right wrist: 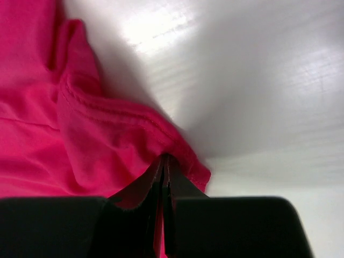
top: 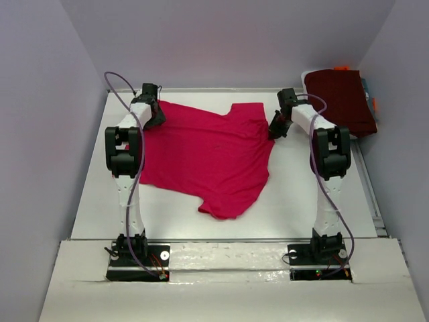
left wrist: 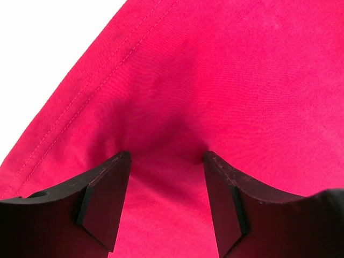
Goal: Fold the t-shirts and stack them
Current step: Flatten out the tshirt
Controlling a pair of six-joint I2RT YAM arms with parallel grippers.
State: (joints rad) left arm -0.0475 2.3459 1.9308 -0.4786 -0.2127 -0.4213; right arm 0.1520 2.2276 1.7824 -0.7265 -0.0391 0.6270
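white table (top: 301,201) carries a crimson t-shirt (top: 201,161), spread out, rumpled

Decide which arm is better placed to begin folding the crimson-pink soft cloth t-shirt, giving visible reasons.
Right, probably: the right end effector is shut on a hemmed edge of the crimson-pink t-shirt, ready to lift. The left end effector stands open over the cloth, gripping nothing.

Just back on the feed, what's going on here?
The right gripper is shut on a hemmed edge of the crimson-pink t-shirt, which lies spread and unfolded on the table. The left gripper is open, jaws down on the cloth near its far left edge. A folded maroon t-shirt sits far right.
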